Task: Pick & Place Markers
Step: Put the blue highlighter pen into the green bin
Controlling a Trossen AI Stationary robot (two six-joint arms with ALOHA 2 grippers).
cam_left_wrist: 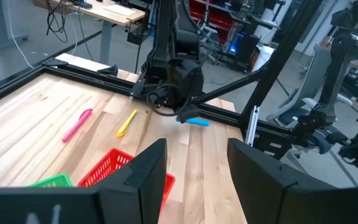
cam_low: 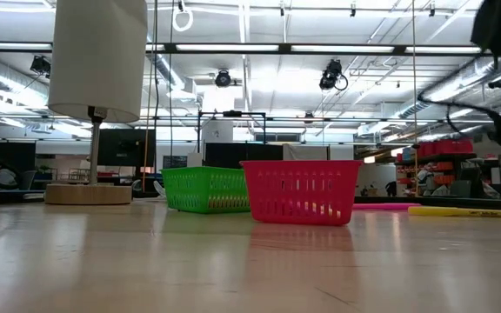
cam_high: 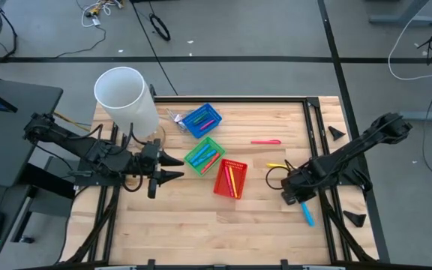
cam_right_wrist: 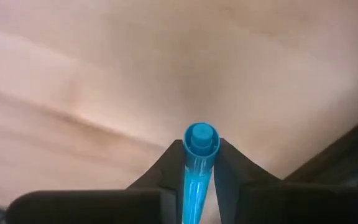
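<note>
My right gripper [cam_high: 299,198] hangs low over the table's right side, shut on a blue marker [cam_high: 307,215]. A pink marker [cam_high: 265,141] and a yellow marker [cam_high: 276,165] lie flat on the wood farther back. A blue basket [cam_high: 201,120], a green basket [cam_high: 204,154] and a red basket [cam_high: 229,178] stand in the middle, each with markers inside. My left gripper [cam_high: 172,166] waits open left of the baskets, above the table, pointing at them. My right gripper pinches the blue marker between its two fingers [cam_right_wrist: 166,171], with the marker's round end [cam_right_wrist: 201,138] showing just past the fingertips. The fingers slant steeply down from above. The rest of the marker [cam_left_wrist: 196,122] sticks out sideways toward the table's near right corner.
A tall white cylinder [cam_high: 126,97] on a stand rises at the far left corner. A black frame rail [cam_high: 315,135] runs along the table's right side, close behind my right gripper. Bare wood lies along the near edge [cam_high: 201,225].
</note>
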